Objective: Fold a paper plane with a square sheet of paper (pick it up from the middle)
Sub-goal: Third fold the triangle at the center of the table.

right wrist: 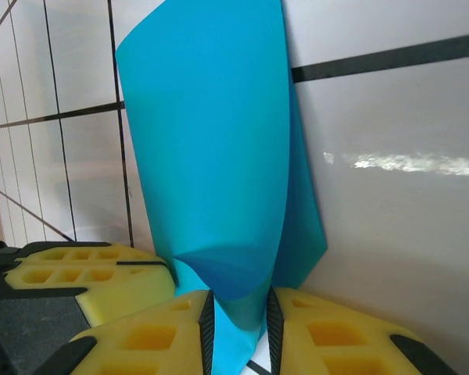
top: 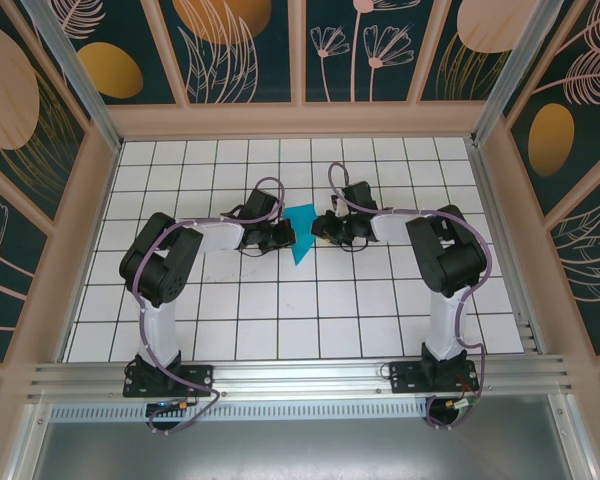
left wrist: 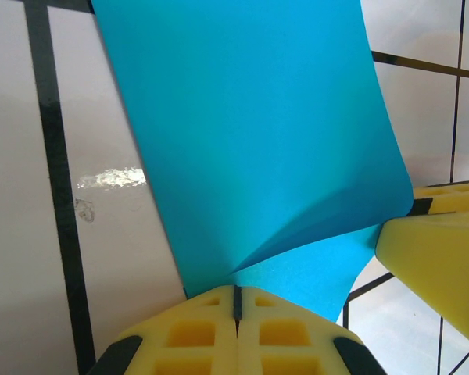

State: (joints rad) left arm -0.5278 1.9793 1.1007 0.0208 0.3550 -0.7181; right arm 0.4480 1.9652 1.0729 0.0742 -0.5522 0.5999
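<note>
The square sheet of paper (top: pixel 302 232), teal-blue and folded into layers, lies on the table between my two grippers at mid-table. My left gripper (top: pixel 283 236) is shut on its left edge. In the left wrist view the yellow pads meet at the paper (left wrist: pixel 250 141), where the left gripper (left wrist: pixel 236 301) pinches it. A yellow finger (left wrist: pixel 442 258) of the right gripper touches the paper's right edge. My right gripper (top: pixel 327 228) is open. In the right wrist view the curled paper (right wrist: pixel 211 156) sits loose in the gap of the right gripper (right wrist: pixel 240 305). The left gripper's fingers (right wrist: pixel 86 273) sit to the left.
The white tiled floor (top: pixel 310 310) with black grid lines stretches around both arms. Wooden-framed walls with floral panels (top: pixel 240 50) close in the back and sides. An aluminium rail (top: pixel 300 378) runs along the near edge by the arm bases.
</note>
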